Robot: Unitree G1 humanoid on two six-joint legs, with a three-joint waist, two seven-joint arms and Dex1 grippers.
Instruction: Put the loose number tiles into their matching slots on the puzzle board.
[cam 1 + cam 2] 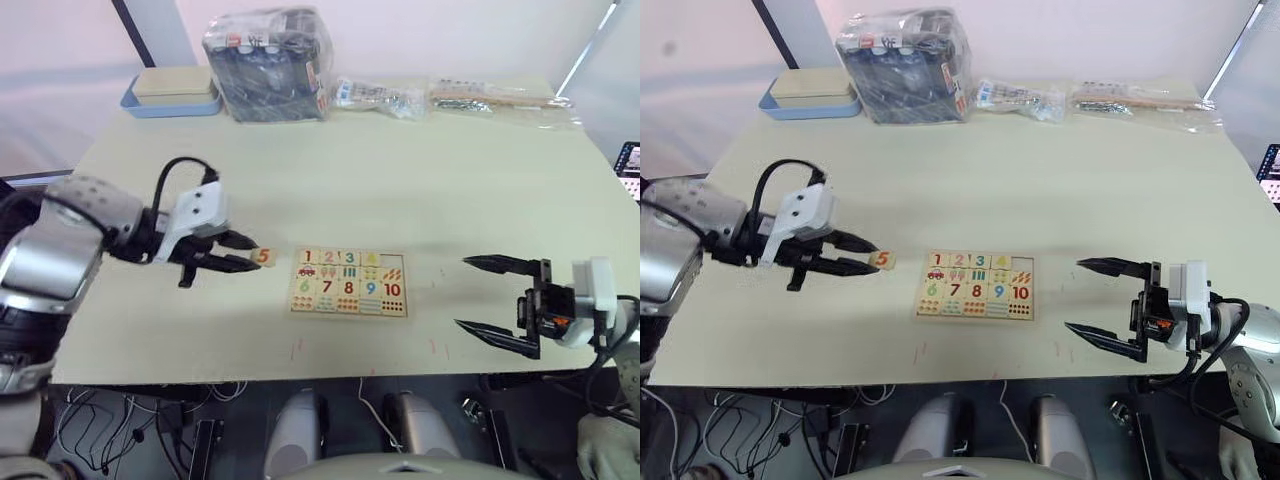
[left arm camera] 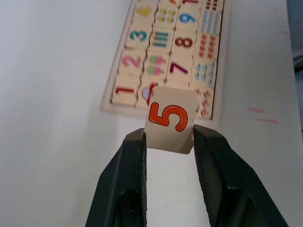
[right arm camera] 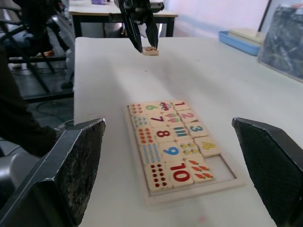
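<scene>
Left arm point(image 1: 60, 235): rounded silver-grey shell, speckled grey collar near wrist. Black cable point(image 1: 178, 170) loops over wrist into white angular housing point(image 1: 195, 215). Left gripper point(image 1: 243, 252): two slim black tapered fingers, inner pads point(image 2: 142, 161) finely textured. Right gripper point(image 1: 478, 296): two long black pointed fingers on black bracket, small orange marking, white boxy module point(image 1: 598, 290) behind, black cable trailing to grey forearm shell.

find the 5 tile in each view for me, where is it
Left eye view: 5 tile, in the left gripper, just left of the puzzle board.
Right eye view, same spot.
Left wrist view, between the fingers.
Right wrist view, beyond the board.
Shared landmark: the board.
</scene>
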